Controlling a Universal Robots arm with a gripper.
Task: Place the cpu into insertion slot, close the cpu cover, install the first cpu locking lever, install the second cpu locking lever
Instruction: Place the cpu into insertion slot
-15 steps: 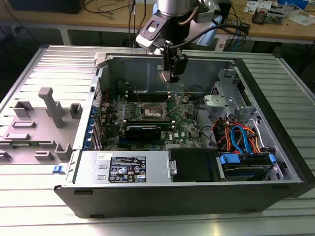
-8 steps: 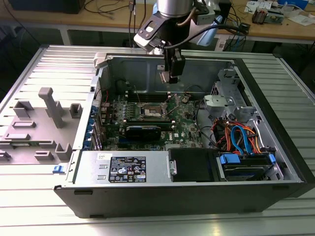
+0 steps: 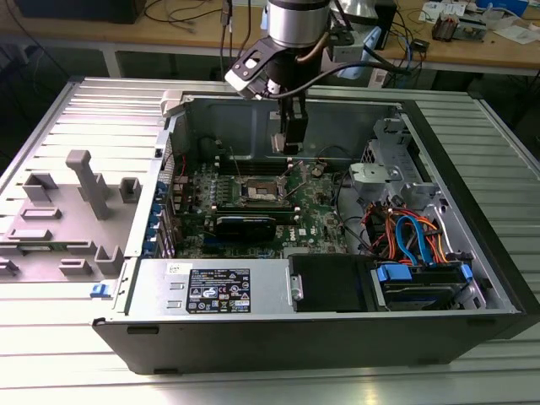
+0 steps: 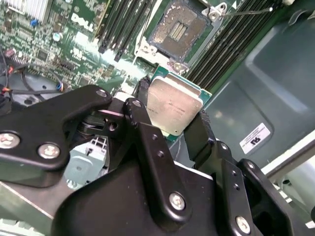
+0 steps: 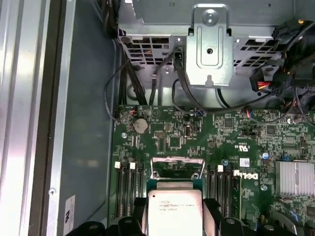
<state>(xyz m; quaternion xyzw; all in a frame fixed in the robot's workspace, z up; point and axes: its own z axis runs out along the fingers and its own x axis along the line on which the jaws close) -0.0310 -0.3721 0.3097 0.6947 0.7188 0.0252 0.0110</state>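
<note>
While hanging above the motherboard (image 3: 321, 215), gripper (image 3: 289, 145) clenched on cpu (image 4: 174, 105); insertion slot (image 4: 179, 30) uncovered, contacts bare, nearby

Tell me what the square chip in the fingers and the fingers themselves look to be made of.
The small square silver-grey chip: metal-looking top, matt with a soft sheen, over a green board-like base showing at its edge. The black fingers clamping it: matt black, probably plastic or coated metal; the look leaves that open.

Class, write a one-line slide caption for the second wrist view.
Black end effector grips the silver-topped square cpu near the empty, silver-framed dark insertion slot.
</note>
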